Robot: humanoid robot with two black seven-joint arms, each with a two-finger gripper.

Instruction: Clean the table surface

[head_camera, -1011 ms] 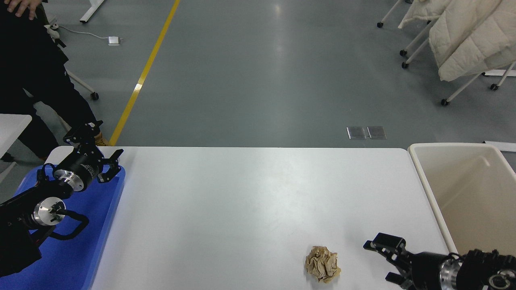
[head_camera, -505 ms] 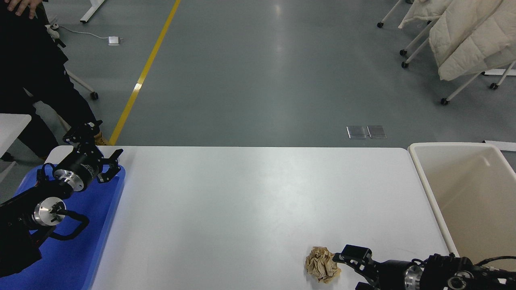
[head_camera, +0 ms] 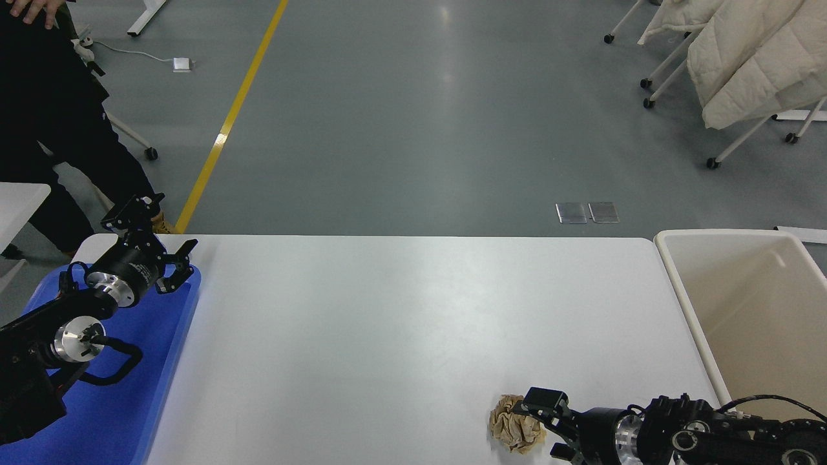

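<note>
The white table surface (head_camera: 387,323) fills the lower half of the head view. A crumpled tan paper ball (head_camera: 510,424) lies on it near the front edge, right of centre. My right gripper (head_camera: 541,426) comes in low from the right and is open. Its upper finger (head_camera: 544,399) overlaps the ball's top right edge, and its lower finger is just to the right of the ball. My left gripper (head_camera: 157,248) is parked at the far left, open and holding nothing, above the back end of a blue tray (head_camera: 129,400).
A cream plastic bin (head_camera: 685,310) stands against the table's right end. A person in dark clothes (head_camera: 58,116) stands beyond the table's far left corner. Wheeled racks with white jackets (head_camera: 743,58) are at the top right, across the floor.
My right gripper has slid left along the front edge, from well right of the paper ball to right up against it. The left arm and the ball have not moved.
</note>
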